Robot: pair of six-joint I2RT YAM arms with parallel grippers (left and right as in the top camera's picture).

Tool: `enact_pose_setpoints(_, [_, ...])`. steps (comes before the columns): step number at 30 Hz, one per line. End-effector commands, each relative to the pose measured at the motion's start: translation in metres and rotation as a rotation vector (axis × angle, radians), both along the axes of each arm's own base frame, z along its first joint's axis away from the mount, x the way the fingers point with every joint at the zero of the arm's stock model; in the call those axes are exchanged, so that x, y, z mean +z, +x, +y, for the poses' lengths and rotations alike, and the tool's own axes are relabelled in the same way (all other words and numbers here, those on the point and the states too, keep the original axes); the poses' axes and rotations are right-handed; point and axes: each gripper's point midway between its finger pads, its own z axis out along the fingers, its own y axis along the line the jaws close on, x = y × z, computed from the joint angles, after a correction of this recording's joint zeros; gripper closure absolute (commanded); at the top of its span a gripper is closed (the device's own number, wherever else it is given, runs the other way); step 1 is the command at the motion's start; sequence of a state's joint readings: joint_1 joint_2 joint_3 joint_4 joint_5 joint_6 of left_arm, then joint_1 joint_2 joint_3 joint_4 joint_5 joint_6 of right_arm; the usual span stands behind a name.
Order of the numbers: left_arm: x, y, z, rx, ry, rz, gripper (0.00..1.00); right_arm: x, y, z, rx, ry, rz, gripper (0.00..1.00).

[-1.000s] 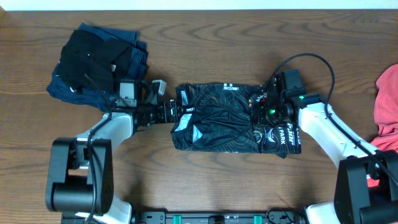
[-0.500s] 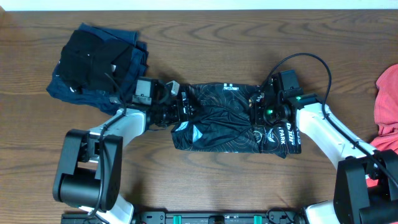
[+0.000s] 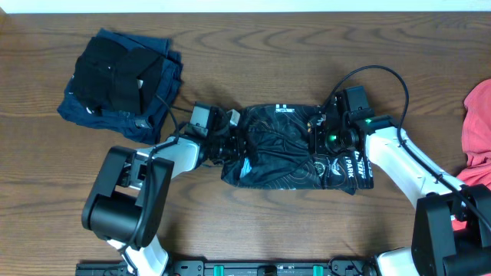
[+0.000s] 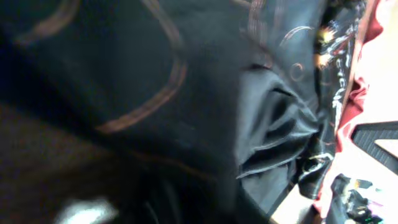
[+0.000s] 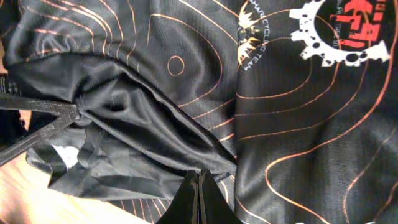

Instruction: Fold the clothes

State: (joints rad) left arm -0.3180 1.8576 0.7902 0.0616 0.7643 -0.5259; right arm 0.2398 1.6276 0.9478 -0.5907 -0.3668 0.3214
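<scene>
The clothes being handled are a black shirt (image 3: 288, 153) with orange contour lines, lying crumpled mid-table. My left gripper (image 3: 235, 142) is pushed into its left edge. In the right wrist view the left gripper (image 5: 76, 112) meets at a point where the cloth puckers, so it is shut on the shirt. Dark cloth (image 4: 155, 81) fills the left wrist view and hides the fingers there. My right gripper (image 3: 317, 135) is shut. Its tips (image 5: 199, 177) hover above a fold of the shirt (image 5: 155, 124) near the white logos.
A pile of navy and black garments (image 3: 123, 80) lies at the back left. A coral-red garment (image 3: 477, 126) hangs over the table's right edge. Bare wooden table (image 3: 253, 207) runs along the front.
My left gripper slid right into the shirt's left edge and closed on it, bunching that edge inward. The right gripper stayed shut and still.
</scene>
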Motion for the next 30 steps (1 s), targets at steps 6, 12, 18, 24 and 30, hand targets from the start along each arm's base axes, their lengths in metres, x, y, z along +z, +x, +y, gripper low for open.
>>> enact_pose_setpoints(6, [-0.014, -0.022, 0.055, 0.042, 0.134, 0.109, 0.94, 0.050, 0.021, -0.036, -0.108, -0.009, -0.170, 0.99])
enact_pose_setpoints(12, [0.028, -0.026, 0.120, 0.070, 0.314, 0.106, 0.94, 0.071, 0.022, -0.060, -0.180, -0.010, -0.218, 0.99])
enact_pose_setpoints(18, [0.098, -0.018, 0.154, 0.069, 0.508, 0.037, 0.94, 0.067, 0.019, -0.066, -0.193, -0.037, -0.204, 0.99])
enact_pose_setpoints(24, [0.122, -0.008, 0.098, -0.001, 0.482, -0.060, 0.94, 0.068, 0.021, -0.067, -0.197, -0.046, -0.213, 0.99])
enact_pose_setpoints(30, [0.093, -0.021, 0.030, -0.098, 0.559, -0.072, 0.94, 0.068, 0.021, -0.067, -0.197, -0.047, -0.211, 0.99])
